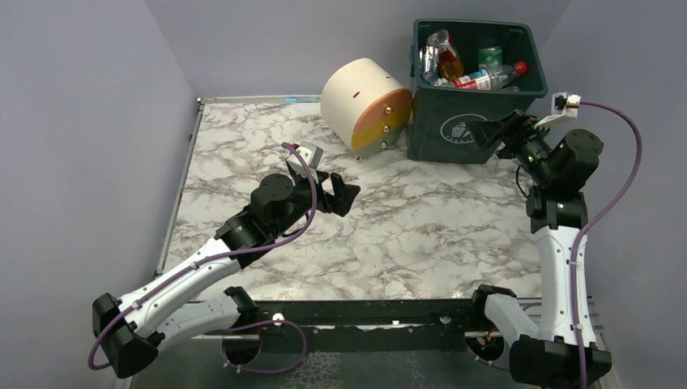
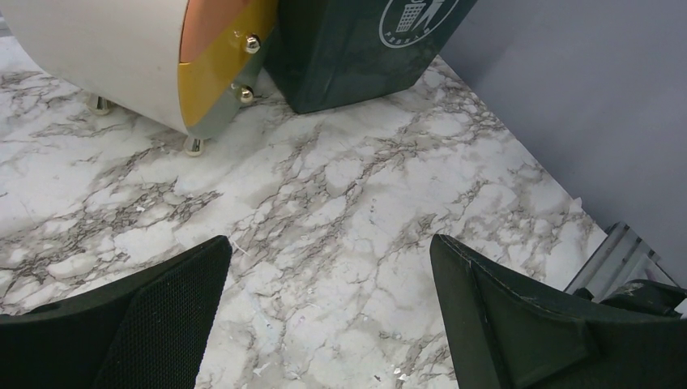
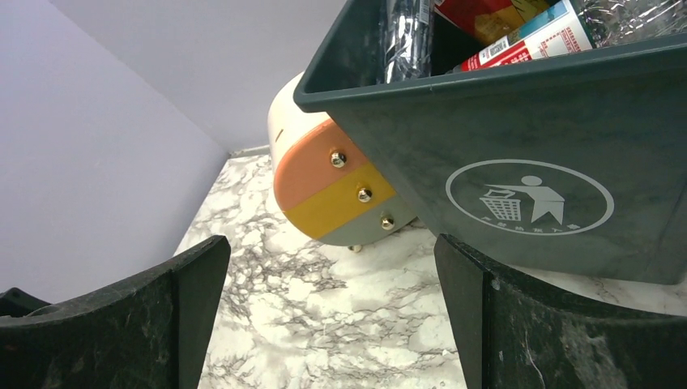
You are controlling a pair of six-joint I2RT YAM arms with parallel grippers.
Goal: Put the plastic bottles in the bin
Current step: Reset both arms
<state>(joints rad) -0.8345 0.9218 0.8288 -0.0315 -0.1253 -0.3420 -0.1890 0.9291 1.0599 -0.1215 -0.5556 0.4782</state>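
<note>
While the plastic bottles (image 1: 484, 78) lie heaped inside the bin (image 1: 454, 130), which stands upright at the far right corner of the marble table (image 1: 421, 235), neither arm holds anything. The left gripper (image 1: 340, 193) hangs over the middle of the table, pointed toward the far right, its jaws spread wide with nothing in them; marble shows between its fingers in the wrist view. The right gripper (image 1: 494, 130) sits just in front of the bin's near face, close to the white icon, its jaws likewise wide apart and holding nothing. A cream-and-orange round drawer unit (image 1: 364, 101) stands just left of the bin; whether the two touch I cannot tell. On top of the heap lies a clear bottle with a red cap and red label, with red- and green-labelled ones around it.
</note>
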